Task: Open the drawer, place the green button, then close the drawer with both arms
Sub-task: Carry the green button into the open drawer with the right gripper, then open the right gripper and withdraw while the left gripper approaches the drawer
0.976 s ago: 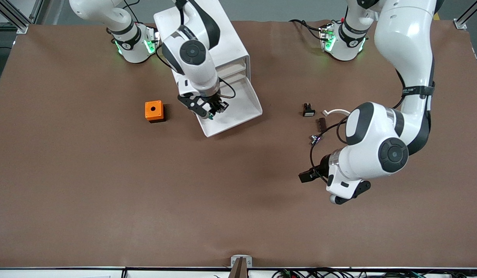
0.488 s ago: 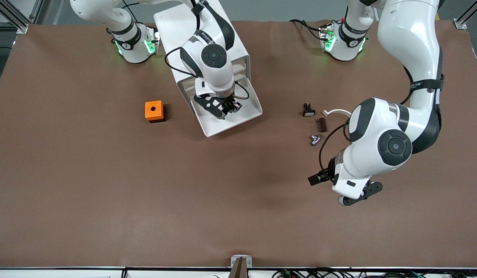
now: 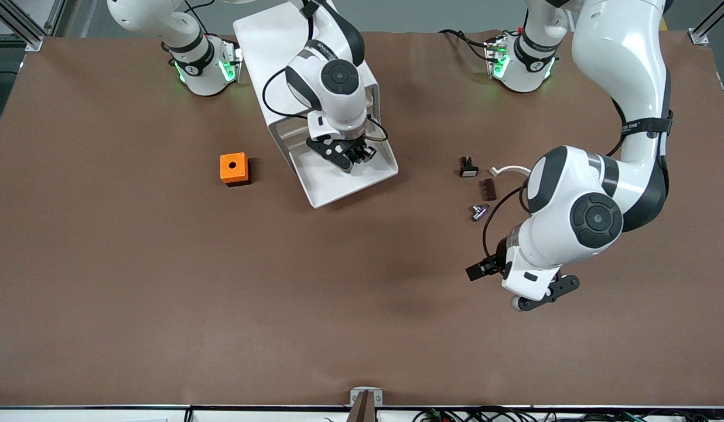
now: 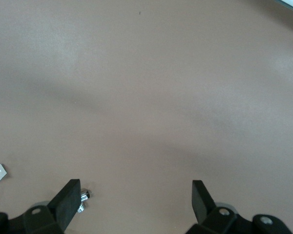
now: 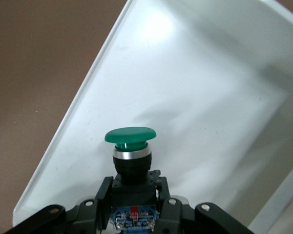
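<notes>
The white cabinet (image 3: 268, 41) stands near the right arm's base, with one drawer (image 3: 333, 187) pulled out toward the front camera. My right gripper (image 3: 349, 159) hangs over the open drawer, shut on the button. In the right wrist view the button's green cap (image 5: 130, 136) and dark body sit between my fingers (image 5: 103, 190) above the drawer's white floor (image 5: 185, 97). My left gripper (image 3: 517, 287) is open and empty over bare table toward the left arm's end; its fingertips (image 4: 68, 195) stand wide apart.
An orange box with a hole (image 3: 234, 169) sits beside the drawer. A black-and-white switch (image 3: 468, 167), a white clip (image 3: 508, 170), a dark strip (image 3: 488, 189) and a small metal part (image 3: 478, 211) lie near the left arm; the metal part also shows in the left wrist view (image 4: 84, 196).
My right gripper has carried the button from the drawer's edge nearest the orange box to over the drawer's middle. My left arm has shifted slightly toward its own end of the table.
</notes>
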Robot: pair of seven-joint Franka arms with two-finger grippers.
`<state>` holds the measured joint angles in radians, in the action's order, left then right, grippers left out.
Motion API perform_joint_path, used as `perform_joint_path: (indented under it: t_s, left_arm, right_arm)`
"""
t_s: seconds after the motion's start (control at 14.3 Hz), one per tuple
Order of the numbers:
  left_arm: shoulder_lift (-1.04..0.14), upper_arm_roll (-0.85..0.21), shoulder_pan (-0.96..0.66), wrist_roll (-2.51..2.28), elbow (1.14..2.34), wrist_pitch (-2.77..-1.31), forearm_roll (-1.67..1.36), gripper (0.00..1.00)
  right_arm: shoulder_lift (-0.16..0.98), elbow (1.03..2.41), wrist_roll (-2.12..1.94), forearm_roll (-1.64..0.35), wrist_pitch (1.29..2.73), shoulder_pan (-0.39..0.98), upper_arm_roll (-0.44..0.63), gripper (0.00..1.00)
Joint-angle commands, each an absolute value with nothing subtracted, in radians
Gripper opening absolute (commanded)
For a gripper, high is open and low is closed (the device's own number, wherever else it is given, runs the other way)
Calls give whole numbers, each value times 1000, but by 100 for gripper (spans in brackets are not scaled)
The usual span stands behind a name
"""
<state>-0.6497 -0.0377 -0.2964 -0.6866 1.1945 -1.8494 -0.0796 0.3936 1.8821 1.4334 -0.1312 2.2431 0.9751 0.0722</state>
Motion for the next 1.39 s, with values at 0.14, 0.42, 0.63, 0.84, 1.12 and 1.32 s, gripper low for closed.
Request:
perform_joint_path:
  t_s: [0.14, 0.42, 0.63, 0.84, 1.12, 1.32]
  left_arm:
    - [-624, -60, -298, -683, 1226, -1861, -60, 100]
    - [-624, -58, -296, -683, 1226, -1861, -58, 100]
    - [-624, -60, -299, -683, 1226, -1861, -58, 100]
    - [-627, -75, -310, -683, 1226, -1861, -60, 100]
    - [-653, -81, -353, -683, 1227, -1861, -51, 100]
    - [-679, -81, -409, -681, 1235, -1861, -51, 100]
  right_arm:
    - [414, 1867, 1447, -144, 2240, 997, 81, 0]
    - [410, 1862, 1457, -143, 2232, 993, 81, 100]
    - [403, 1789, 1416, -143, 2139, 954, 84, 100]
    - [403, 1620, 1242, -143, 1918, 850, 86, 100]
    - [405, 1454, 918, -135, 1697, 657, 89, 100]
    - [394, 1404, 682, -111, 1596, 516, 92, 100]
